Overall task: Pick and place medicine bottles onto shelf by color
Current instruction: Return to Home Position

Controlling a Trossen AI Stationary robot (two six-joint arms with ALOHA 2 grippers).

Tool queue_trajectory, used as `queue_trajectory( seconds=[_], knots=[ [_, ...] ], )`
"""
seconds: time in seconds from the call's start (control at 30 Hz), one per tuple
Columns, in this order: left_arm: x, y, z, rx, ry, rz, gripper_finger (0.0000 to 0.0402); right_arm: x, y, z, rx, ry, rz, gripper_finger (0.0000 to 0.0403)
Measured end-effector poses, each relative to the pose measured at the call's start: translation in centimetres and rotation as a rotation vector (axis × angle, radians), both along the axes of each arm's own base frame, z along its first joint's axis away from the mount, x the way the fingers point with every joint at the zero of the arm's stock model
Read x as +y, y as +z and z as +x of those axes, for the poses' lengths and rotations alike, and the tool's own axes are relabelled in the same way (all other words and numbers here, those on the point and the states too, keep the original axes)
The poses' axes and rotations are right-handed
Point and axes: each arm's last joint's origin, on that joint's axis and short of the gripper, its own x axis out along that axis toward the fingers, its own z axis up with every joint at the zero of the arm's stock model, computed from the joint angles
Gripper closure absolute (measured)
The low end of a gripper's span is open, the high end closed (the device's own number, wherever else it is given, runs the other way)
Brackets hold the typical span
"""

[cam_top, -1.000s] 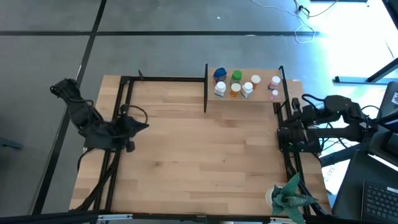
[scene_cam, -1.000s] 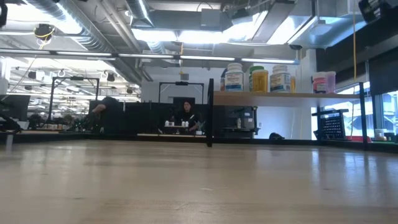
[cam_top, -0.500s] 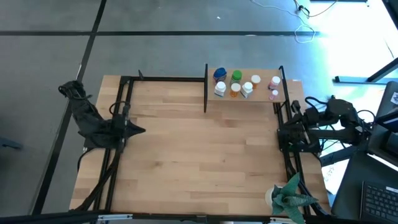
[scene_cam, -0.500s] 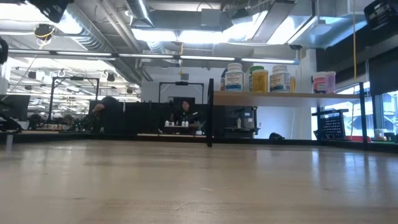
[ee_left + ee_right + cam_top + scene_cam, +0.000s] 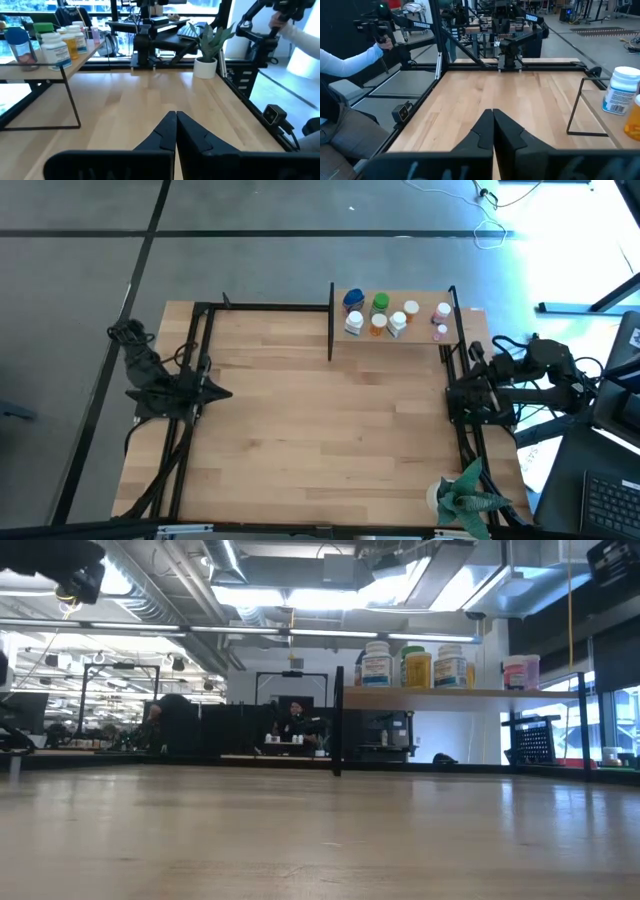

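While both arms sit pulled back at opposite edges of the table [image 5: 320, 430], I see the medicine bottles [image 5: 398, 325] grouped on the shelf [image 5: 420, 333] at the far right corner. A blue-lidded bottle [image 5: 352, 299] and a green bottle [image 5: 381, 302] stand at the back. In front of them an orange bottle [image 5: 377, 325] stands between two white bottles [image 5: 353, 324], and the pink bottles [image 5: 443, 310] are toward the right end. My left pincer [image 5: 176, 116] is clenched, fingers pressed together on nothing, over the table's left edge. My right pincer [image 5: 493, 113] is likewise clenched and empty at the right edge, near the shelf. A potted plant [image 5: 465, 495] stands at the other right-hand corner.
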Motion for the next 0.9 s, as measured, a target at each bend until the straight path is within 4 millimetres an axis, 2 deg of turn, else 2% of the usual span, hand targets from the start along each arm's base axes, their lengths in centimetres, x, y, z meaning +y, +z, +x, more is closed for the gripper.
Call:
queue_trajectory(
  seconds=[0.17, 0.43, 0.63, 0.9],
  knots=[
    [0.2, -1.2, -0.2, -0.02, 0.003, -0.021, 0.0401, 0.1, 0.0, 0.0, -0.003, 0.019, -0.008, 0.0402],
    [0.2, -0.9, -0.2, -0.055, -0.023, -0.011, 0.0401, 0.0, 0.3, 0.9, -0.093, 0.015, 0.003, 0.0402],
    [0.1, -0.9, -0.2, -0.053, -0.029, 0.0, 0.0401, 0.0, -1.0, 2.6, -0.141, 0.017, -0.029, 0.0402],
    [-0.5, -1.8, 0.3, -0.105, -0.027, 0.054, 0.0401, -0.1, -3.8, 5.3, -0.213, 0.019, -0.111, 0.0402]
  ],
)
